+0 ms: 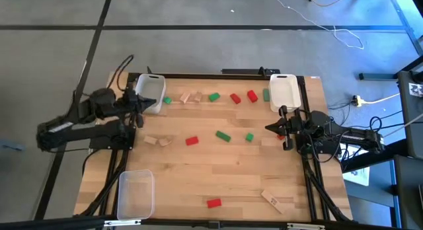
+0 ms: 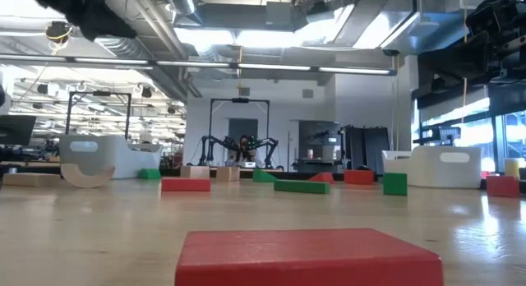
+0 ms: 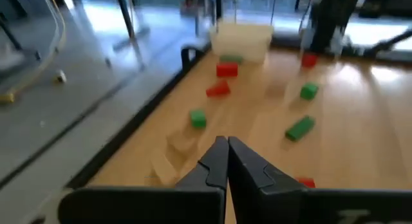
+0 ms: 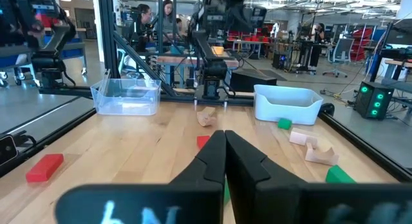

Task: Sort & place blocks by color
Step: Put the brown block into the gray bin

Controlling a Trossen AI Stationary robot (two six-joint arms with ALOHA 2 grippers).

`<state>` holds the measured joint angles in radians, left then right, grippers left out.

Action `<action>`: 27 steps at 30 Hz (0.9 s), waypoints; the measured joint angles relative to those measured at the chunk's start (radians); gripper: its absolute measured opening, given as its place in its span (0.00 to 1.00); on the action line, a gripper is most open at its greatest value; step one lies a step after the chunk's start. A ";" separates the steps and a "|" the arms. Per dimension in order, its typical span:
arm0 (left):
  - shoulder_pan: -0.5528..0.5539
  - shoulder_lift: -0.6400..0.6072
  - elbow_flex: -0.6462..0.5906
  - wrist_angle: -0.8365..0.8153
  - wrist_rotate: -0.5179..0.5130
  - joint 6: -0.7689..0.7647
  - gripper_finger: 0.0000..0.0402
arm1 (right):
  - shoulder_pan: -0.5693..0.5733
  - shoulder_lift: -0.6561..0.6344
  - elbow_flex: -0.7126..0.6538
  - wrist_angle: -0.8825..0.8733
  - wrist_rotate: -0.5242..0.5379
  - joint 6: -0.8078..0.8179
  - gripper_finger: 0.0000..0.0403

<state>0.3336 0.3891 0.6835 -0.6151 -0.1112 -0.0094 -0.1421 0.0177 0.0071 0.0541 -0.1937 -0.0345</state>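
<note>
Red, green and pale wood blocks lie scattered on the wooden table [image 1: 218,174]. A far row runs from a green block [image 1: 168,100] past two wood blocks [image 1: 191,97], a green block and two red blocks to another green block. Mid-table lie a red block [image 1: 192,141] and a green block [image 1: 223,135]. Near the front edge lie a red block [image 1: 213,203] and a wood block [image 1: 271,200]. My left gripper [image 1: 149,103] [image 3: 226,147] is shut and empty, raised at the far left. My right gripper [image 1: 269,127] [image 4: 224,137] is shut and empty at the right edge.
A white bin [image 1: 151,91] stands at the far left corner, right by my left gripper. Another white bin [image 1: 285,91] stands at the far right. A clear bin [image 1: 135,193] sits at the near left. The table's near middle has bare wood.
</note>
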 joint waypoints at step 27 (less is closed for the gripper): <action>-0.001 0.661 0.464 -0.678 0.192 -0.402 0.18 | 0.000 0.000 0.000 0.000 0.000 0.000 0.01</action>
<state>0.3328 1.0499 1.1477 -1.2934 0.0810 -0.4114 -0.1421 0.0174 0.0074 0.0540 -0.1936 -0.0341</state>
